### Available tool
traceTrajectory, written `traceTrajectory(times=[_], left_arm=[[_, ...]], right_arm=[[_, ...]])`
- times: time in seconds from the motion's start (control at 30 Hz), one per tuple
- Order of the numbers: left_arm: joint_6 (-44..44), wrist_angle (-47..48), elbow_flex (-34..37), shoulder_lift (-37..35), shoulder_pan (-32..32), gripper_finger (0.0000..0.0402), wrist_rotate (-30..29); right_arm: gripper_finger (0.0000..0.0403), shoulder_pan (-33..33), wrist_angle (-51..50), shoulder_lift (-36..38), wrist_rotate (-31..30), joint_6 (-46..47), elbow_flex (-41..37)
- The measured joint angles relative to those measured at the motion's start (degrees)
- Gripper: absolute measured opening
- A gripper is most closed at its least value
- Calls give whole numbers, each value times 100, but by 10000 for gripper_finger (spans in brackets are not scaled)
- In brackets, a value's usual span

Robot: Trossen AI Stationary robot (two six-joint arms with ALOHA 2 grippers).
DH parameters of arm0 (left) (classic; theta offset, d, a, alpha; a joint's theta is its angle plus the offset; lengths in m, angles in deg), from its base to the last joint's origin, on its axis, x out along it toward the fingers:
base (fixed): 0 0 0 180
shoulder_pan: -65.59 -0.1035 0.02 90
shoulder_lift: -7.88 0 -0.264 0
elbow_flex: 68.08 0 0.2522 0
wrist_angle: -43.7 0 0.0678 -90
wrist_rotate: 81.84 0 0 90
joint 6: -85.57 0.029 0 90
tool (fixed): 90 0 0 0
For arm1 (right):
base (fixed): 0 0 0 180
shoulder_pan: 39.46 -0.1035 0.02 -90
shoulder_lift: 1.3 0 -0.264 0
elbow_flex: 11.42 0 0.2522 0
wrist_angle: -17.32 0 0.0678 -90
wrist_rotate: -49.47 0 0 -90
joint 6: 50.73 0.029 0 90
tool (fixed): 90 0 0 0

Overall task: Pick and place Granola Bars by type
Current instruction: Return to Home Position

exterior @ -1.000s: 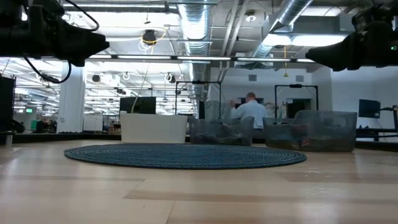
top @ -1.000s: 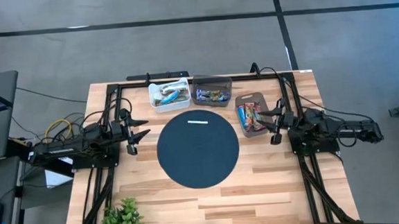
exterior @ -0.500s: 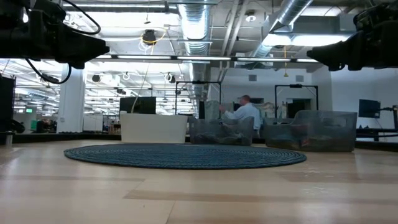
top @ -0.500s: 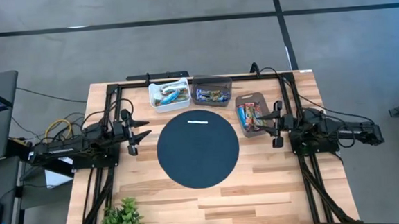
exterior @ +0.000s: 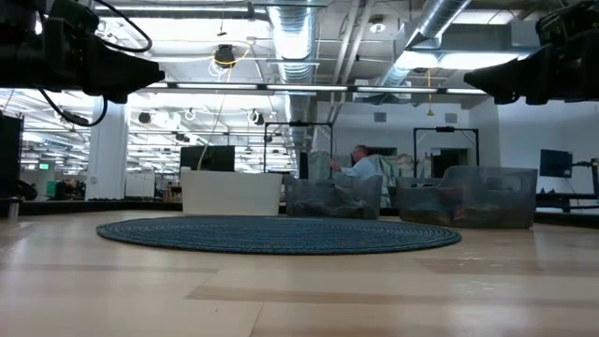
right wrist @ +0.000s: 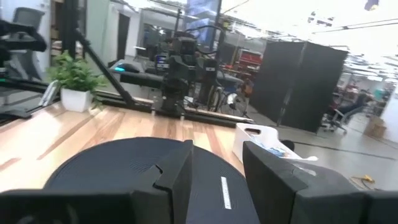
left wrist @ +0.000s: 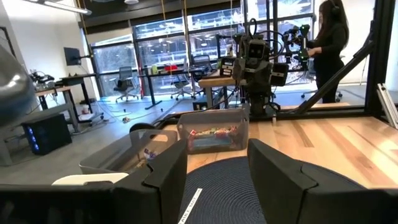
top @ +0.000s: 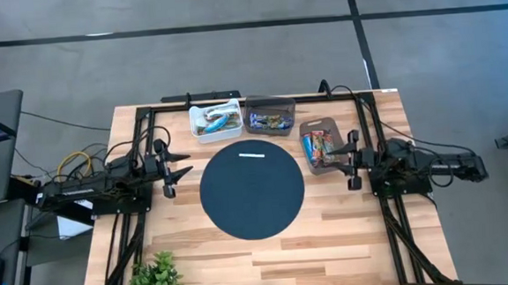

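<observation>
Granola Bars (top: 317,147) all lying in three bins (top: 270,98); I'm judging sorting done. Left pincer (top: 180,163) and right pincer (top: 339,159) are hanging part open, empty, over the worktop (top: 348,234).

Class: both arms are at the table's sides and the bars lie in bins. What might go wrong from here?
The right gripper, open, hangs close beside the grey bin of red bars; a sideways swing might knock it. The thin white strip lies on the round mat and might be mistaken for a bar. The left gripper waits at the mat's other side.
</observation>
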Motion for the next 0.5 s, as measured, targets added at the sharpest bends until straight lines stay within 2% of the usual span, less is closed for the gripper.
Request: traceTrajectory(times=[0.17,0.3,0.43,0.5], left_arm=[[154,-30,2,-1,2,164,83],[156,-29,2,0,0,164,55],[236,21,2,-1,2,164,59],[275,31,2,-2,2,164,57]], right_arm=[[134,-309,-56,-2,-126,-49,0],[134,-364,-119,-5,-929,165,-2],[134,-408,-229,-18,-335,-124,-4],[134,-387,-231,-17,-304,-152,-4]])
